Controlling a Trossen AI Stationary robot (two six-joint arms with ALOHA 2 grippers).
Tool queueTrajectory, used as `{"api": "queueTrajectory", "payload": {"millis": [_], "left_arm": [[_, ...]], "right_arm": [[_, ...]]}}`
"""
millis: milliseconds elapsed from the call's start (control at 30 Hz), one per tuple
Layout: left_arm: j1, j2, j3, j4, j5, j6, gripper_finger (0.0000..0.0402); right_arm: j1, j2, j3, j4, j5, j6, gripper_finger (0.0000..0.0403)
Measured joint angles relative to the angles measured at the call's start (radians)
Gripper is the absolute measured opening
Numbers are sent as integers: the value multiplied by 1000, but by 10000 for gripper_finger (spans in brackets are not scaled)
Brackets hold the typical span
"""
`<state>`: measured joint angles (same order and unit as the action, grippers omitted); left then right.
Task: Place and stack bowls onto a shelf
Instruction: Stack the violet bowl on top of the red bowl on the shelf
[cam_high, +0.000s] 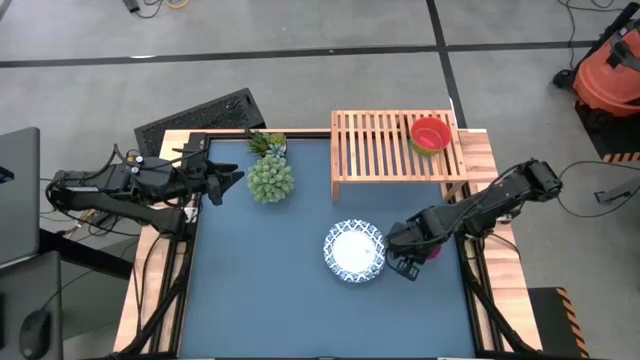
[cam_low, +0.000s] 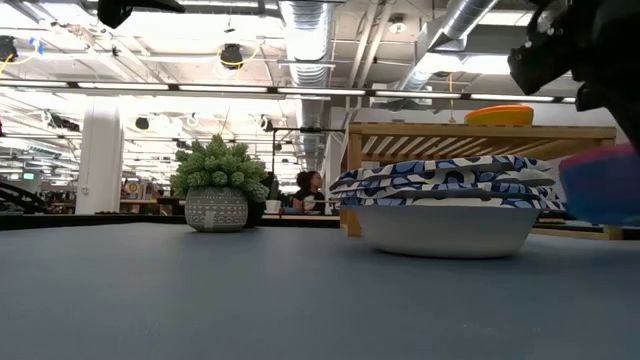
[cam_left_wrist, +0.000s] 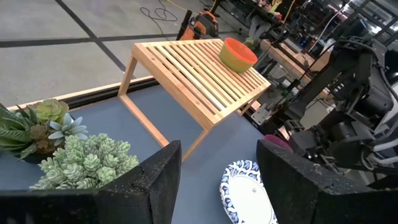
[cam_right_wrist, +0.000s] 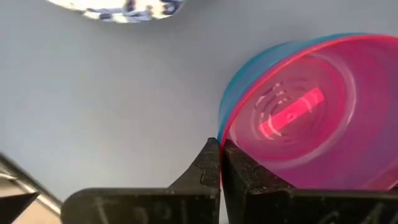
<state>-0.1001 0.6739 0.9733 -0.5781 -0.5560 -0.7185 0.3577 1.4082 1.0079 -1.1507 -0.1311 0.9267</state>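
We see right gripper (cam_right_wrist: 221, 163) pinched on rim of blue bowl (cam_right_wrist: 249, 74), pink inside, beside white patterned bowls (cam_high: 354, 251); left gripper (cam_left_wrist: 217, 180) spread, idle near plant (cam_high: 270, 178).

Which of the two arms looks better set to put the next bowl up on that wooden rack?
Right. The right gripper is pinched shut on the rim of the pink-and-blue bowl, near the shelf. The left gripper waits open by the plant.
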Motion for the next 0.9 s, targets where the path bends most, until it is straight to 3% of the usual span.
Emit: {"api": "queueTrajectory", "payload": {"millis": [200,533,900], "left_arm": [[0,0,0,0,2,4,197],[0,0,0,-6,7,8,197],[0,0,0,-10,8,19,197]], "right_arm": [[-9,0,39,-62,-7,-5,20],[-35,-65,51,54,-34,-22,20],[-65,-81,85,-32,-12,-27,20]]}}
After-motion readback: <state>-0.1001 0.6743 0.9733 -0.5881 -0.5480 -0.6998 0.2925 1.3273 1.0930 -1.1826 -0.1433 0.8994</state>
